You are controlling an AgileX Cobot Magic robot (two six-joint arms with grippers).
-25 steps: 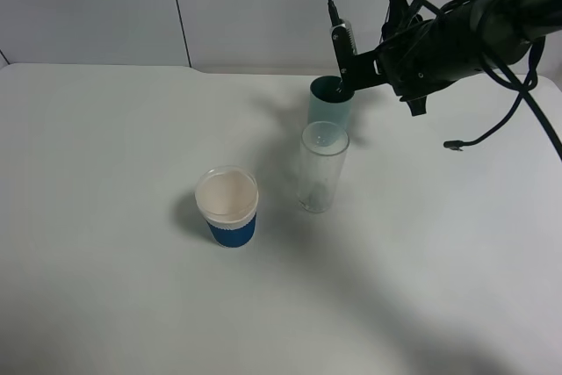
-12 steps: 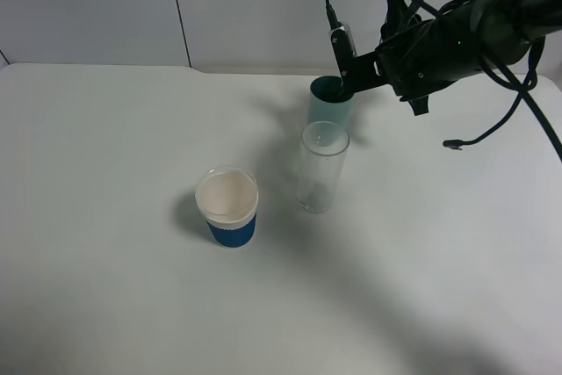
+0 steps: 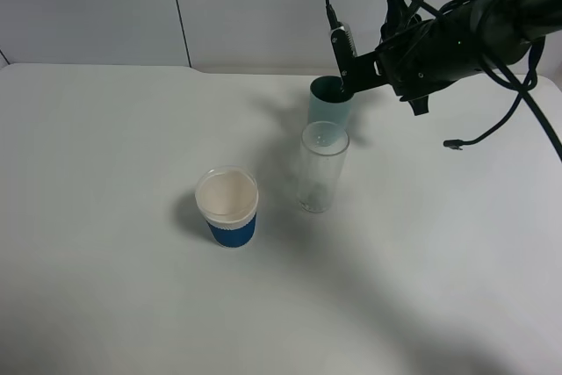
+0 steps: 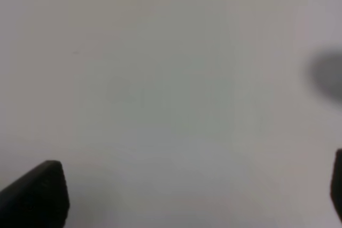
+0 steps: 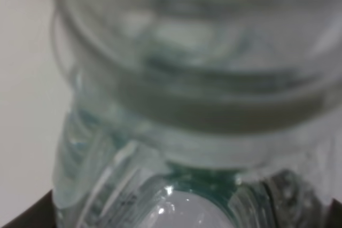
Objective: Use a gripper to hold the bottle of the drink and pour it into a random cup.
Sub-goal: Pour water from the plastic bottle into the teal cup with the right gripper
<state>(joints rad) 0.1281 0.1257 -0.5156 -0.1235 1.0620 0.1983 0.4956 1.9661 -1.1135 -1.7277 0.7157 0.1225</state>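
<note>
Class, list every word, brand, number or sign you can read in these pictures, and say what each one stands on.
No text here can be read.
bottle of the drink: tiny dark print shows in the right wrist view, too blurred to read.
blue-sleeved paper cup: no lettering shows.
teal cup: plain, no lettering shows.
glass tumbler: clear, no marks show.

No word, number or brand can be read in any view. The bottle of the drink (image 5: 176,105), tipped just above the cup (image 3: 330,113), carries small dark print (image 5: 127,200) on its clear wall, too blurred to make out.
</note>
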